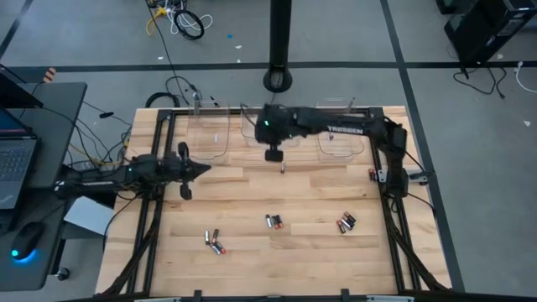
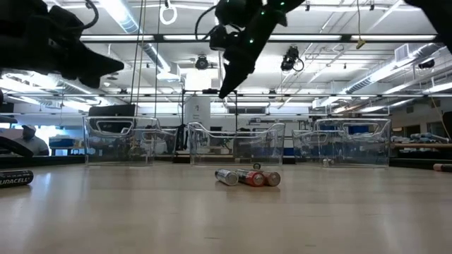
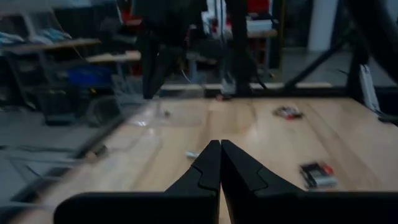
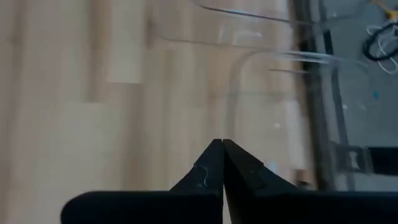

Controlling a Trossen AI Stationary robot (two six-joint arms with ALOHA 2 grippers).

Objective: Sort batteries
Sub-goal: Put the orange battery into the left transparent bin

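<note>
Batteries lie in small groups on the wooden table: one group near the middle (image 1: 273, 221), one to its right (image 1: 346, 222), one at the near left (image 1: 215, 242). A single battery (image 1: 284, 169) lies farther back. My right gripper (image 1: 274, 157) hangs high above the table's far middle, near the single battery, pointing steeply down; its fingers (image 4: 222, 146) are shut with nothing visible between them. My left gripper (image 1: 206, 170) moves level at the table's left side, shut (image 3: 220, 148) and empty.
Three clear plastic bins stand along the far edge: left (image 1: 210, 134), middle (image 1: 252, 126) and right (image 1: 340, 134). In the low view three batteries (image 2: 247, 177) lie side by side in front of the bins, and another battery (image 2: 14, 178) lies at the left.
</note>
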